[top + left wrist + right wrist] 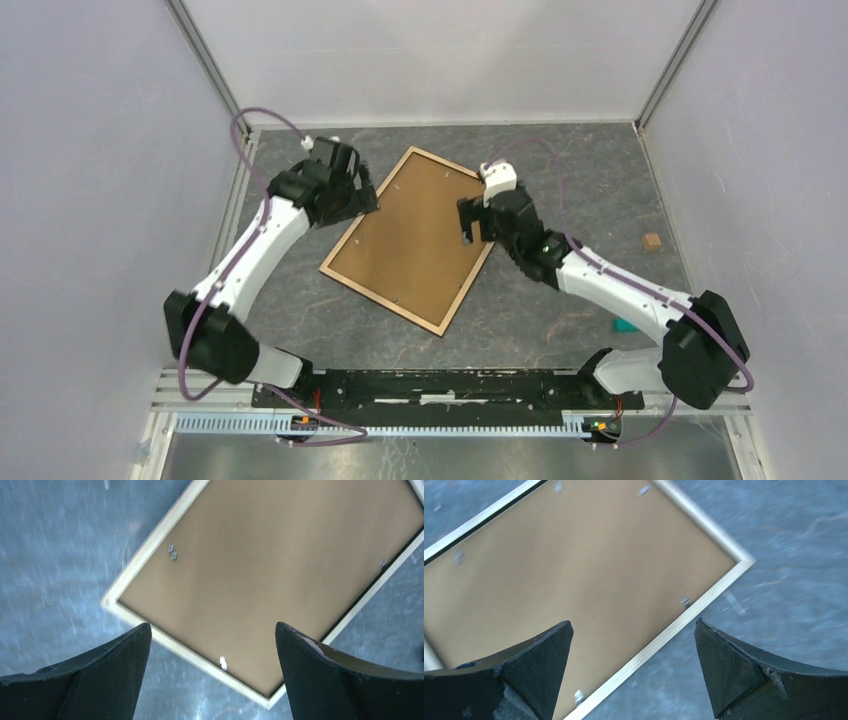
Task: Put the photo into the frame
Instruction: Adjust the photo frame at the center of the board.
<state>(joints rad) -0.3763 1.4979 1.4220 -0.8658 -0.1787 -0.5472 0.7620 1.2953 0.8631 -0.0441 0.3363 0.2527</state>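
My left pincer (pixel 212 627) and right pincer (pixel 634 625) hang wide open, empty, over the frame (pixel 381 300), which lies back-up and askew at mid-picture on the counter (pixel 590 170). To finish well, I'd press the brown backing board (pixel 415 240) down evenly. Pale thin rails; the photo isn't visible.

The left arm (pixel 245 255) and the right arm (pixel 620 285) are stretched from the near edge of the table (pixel 590 180) toward its middle, bent at the elbows, and the left gripper (pixel 212 630) and right gripper (pixel 633 625) are pointed downward, jaws spread wide and empty.
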